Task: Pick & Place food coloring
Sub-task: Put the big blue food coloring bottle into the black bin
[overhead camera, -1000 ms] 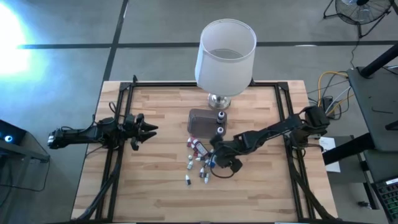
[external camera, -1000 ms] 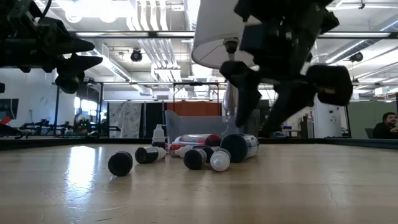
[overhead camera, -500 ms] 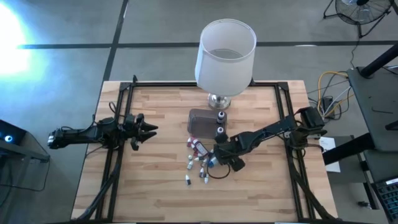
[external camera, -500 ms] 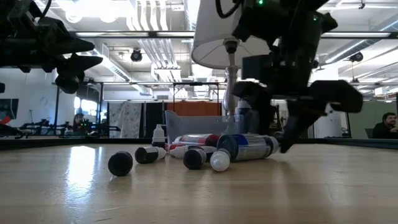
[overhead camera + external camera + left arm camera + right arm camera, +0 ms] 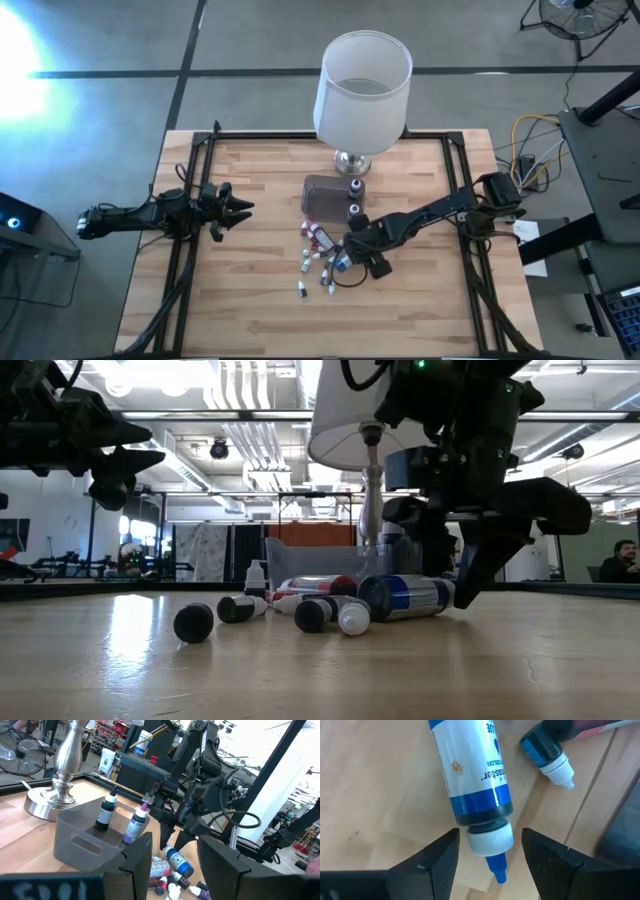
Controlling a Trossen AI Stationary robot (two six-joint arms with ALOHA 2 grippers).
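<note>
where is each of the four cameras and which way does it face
High: above the table, looking straight down; both arms show, left tool waiting at the left, right tool open at the bottles.
Low: at tabletop height, looking level into the room; right tool straddles the blue bottle.
Left wrist: looks across the tub toward the right arm; its own fingers show.
Right wrist: looks down on the blue bottle between its own fingers.
Low and right wrist views share that bottle.

Small food coloring bottles lie scattered mid-table; a larger blue-labelled bottle lies on its side.
</note>
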